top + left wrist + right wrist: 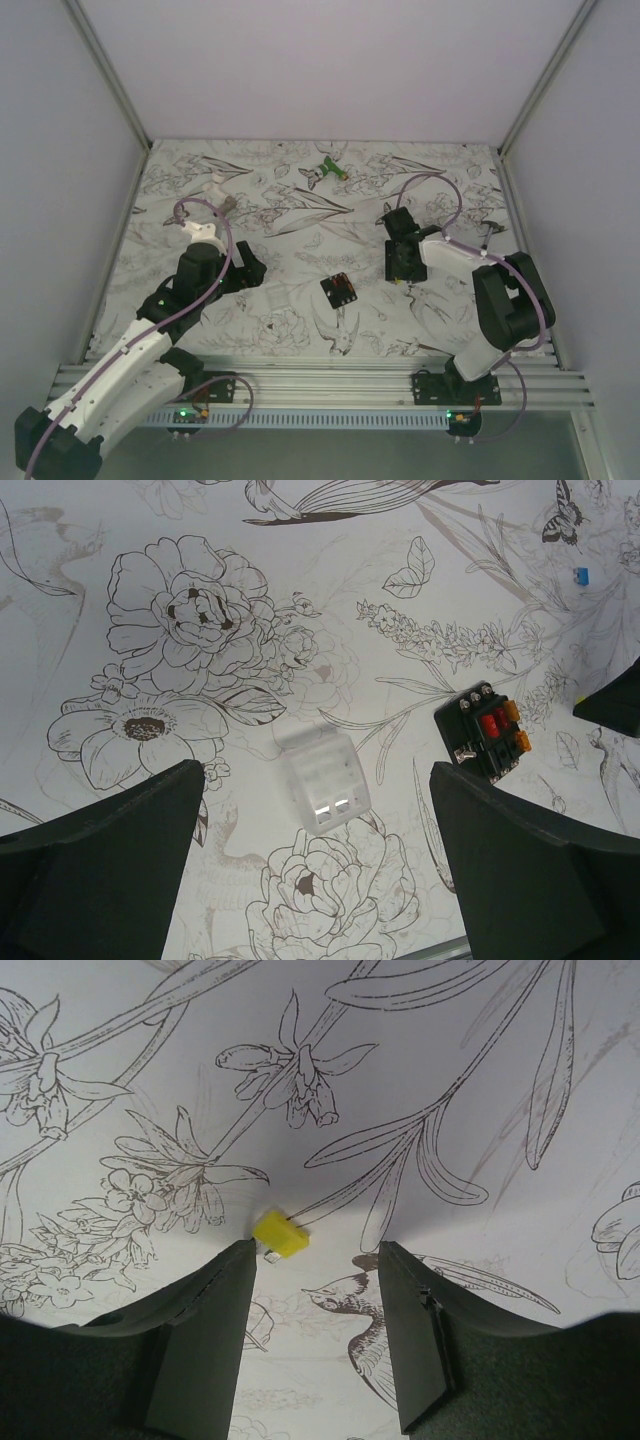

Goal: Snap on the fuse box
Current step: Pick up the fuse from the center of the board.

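Note:
The fuse box (339,291) is a small black square lying on the flower-printed mat between the two arms. In the left wrist view the fuse box (485,733) shows red and orange fuses in its slots. A clear plastic cover (322,780) lies flat to its left, apart from it. My left gripper (315,815) is open and empty above the cover, left of the box (250,270). My right gripper (315,1250) is open and empty, low over the mat right of the box (399,270). A loose yellow fuse (279,1234) lies at its left fingertip.
A green-and-white tool (325,170) lies at the back centre, and a white object (214,186) at the back left. A tiny blue fuse (581,575) lies beyond the box. White walls enclose the mat on three sides, and a metal rail (330,380) runs along the near edge.

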